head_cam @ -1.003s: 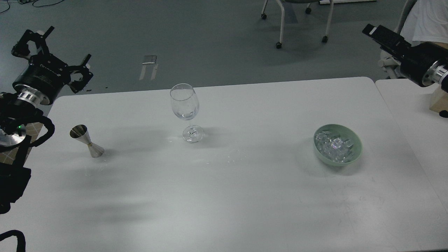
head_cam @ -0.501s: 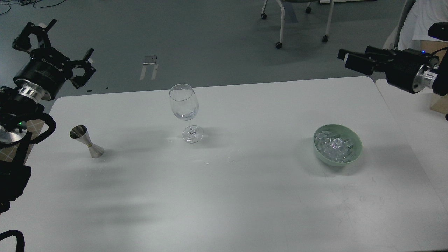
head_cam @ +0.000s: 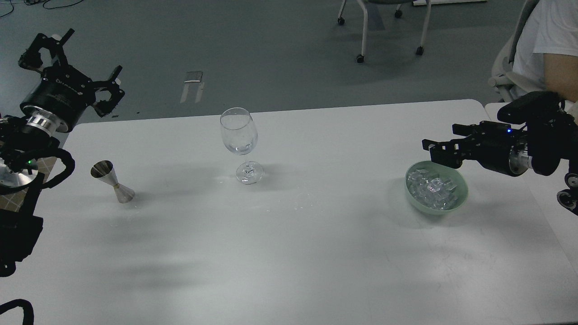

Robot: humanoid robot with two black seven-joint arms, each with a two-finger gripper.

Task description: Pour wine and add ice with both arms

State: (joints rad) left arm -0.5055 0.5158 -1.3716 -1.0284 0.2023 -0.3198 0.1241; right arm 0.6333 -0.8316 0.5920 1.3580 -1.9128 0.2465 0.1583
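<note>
Item one, the ice (head_cam: pixel 432 189): your clear cubes sit heaped in a pale green bowl (head_cam: pixel 458 201) on the right half of the white table (head_cam: pixel 289 253). Your right claw (head_cam: pixel 435 151) hangs just above the bowl's far rim, pointing left; seen dark and side-on, so whether its fingers are apart or together cannot be told. Item two, a wine glass (head_cam: pixel 239 135), upright near the table's middle, well apart from the bowl, nothing between them. Item three, a steel jigger (head_cam: pixel 113 182), standing upright at the left. Your left claw (head_cam: pixel 72 58) is raised past the table's far left corner, fingers spread, gripping nothing; the lettering on its body is too small to read. A seated person (head_cam: pixel 546 40) and chair legs (head_cam: pixel 388 27) lie beyond.
</note>
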